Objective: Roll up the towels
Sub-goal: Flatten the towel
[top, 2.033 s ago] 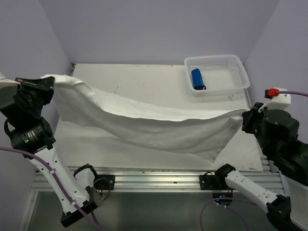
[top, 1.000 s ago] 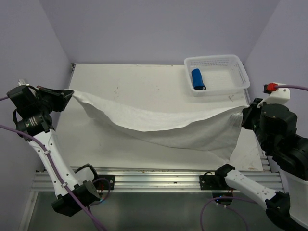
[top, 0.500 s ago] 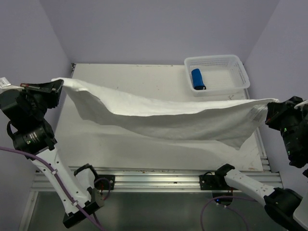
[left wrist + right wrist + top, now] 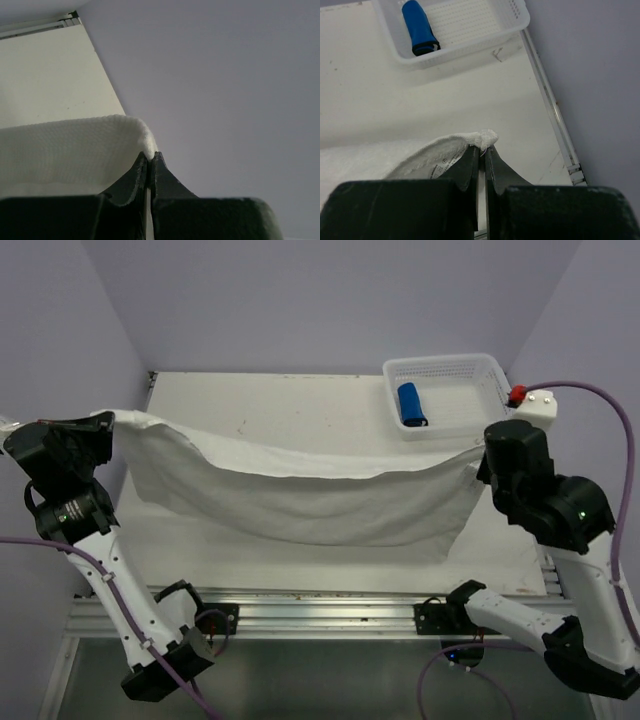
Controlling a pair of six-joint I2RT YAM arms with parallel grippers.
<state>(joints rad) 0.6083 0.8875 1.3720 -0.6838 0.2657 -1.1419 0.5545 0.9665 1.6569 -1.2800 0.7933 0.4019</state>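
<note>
The long white towel [image 4: 320,495] hangs stretched above the table between both arms, sagging in the middle. My left gripper [image 4: 149,156] is shut on its left corner [image 4: 142,135] near the left wall; in the top view that gripper [image 4: 100,430] is at the far left. My right gripper [image 4: 483,147] is shut on the right corner [image 4: 487,136], with a care label showing beside the fingers; from above it [image 4: 482,455] sits just in front of the basket. The small blue towel [image 4: 411,404] lies rolled up in the basket, also seen in the right wrist view [image 4: 419,27].
The white perforated basket [image 4: 495,390] stands at the table's back right corner. The pale table [image 4: 300,405] is bounded by purple walls on three sides and a metal rail [image 4: 320,615] along the near edge. A side rail [image 4: 555,115] runs along the table's right edge.
Both arms swung the held towel about: the right gripper pulled out right, then came back inward and toward the basket. The towel now sags lower between them. Both grips stayed shut.
</note>
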